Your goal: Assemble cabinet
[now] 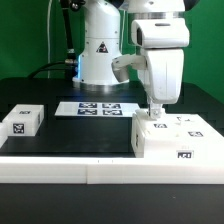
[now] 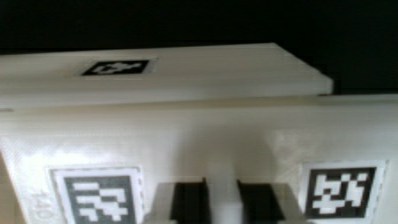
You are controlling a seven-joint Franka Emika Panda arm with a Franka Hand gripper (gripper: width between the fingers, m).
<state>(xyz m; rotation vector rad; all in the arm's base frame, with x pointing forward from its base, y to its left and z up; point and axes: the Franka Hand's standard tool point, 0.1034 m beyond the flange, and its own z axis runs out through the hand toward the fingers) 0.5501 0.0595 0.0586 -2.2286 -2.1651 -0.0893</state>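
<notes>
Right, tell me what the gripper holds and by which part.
The cabinet, by a thin white part at its top: the gripper is down at the top of the cabinet, fingertips close together on that part.

I read no words or numbers. The cabinet (image 1: pixel 160 145) carries only square pattern tags (image 2: pixel 93 195); at its eleven o'clock the robot base (image 1: pixel 92 65) shows a black triangle sign (image 1: pixel 101 47).

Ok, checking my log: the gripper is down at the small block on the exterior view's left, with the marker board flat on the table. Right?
Not quite. The gripper is down at the cabinet on the exterior view's right; the small block sits alone on the left. The marker board does lie flat. The exterior view shows it.
</notes>
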